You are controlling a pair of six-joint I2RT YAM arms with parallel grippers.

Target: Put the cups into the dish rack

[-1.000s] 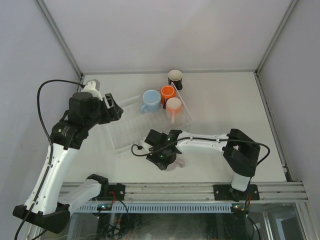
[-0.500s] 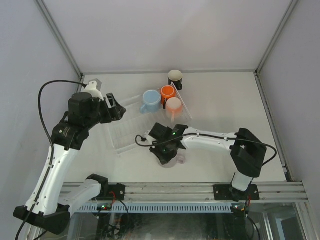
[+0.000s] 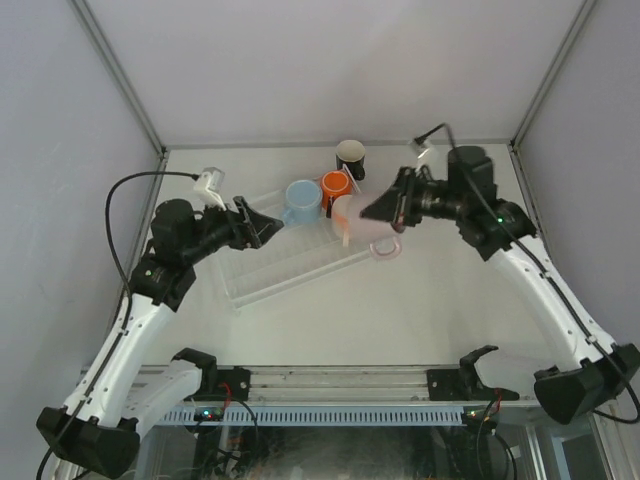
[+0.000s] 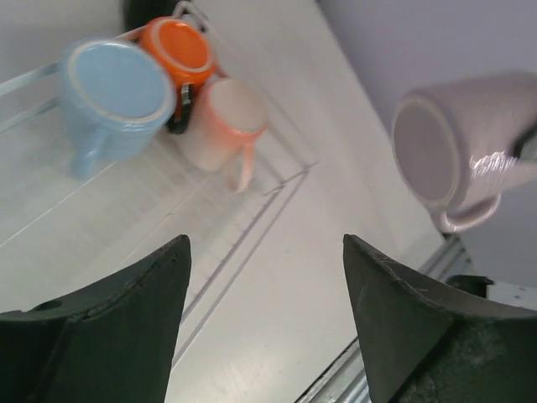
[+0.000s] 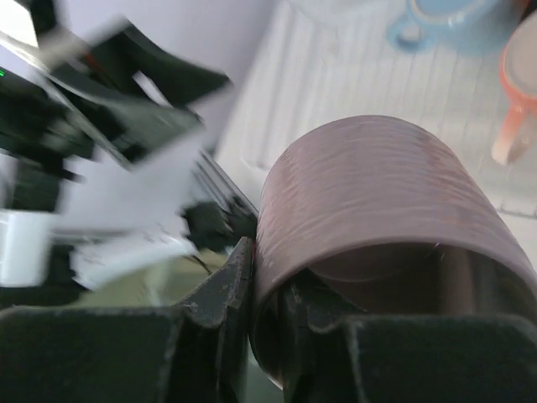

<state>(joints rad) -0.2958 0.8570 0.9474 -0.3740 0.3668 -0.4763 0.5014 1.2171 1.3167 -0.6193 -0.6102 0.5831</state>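
R claw clamps rim of glossy pale lilac ceramic mug, tipped sideways in air by right end of clear ribbed rack. L claw gapes wide, empty, above rack's left. Matte white table, pale grey walls.

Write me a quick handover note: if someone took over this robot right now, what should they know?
Left gripper: open, empty, above the dish rack.
Right gripper: shut on the lilac mug, held on its side in the air near the rack's right end.
Done: light blue mug, orange mug and peach mug are in the rack.
Left: set the lilac mug in, then the black mug, which stands behind the rack, apparently outside it.
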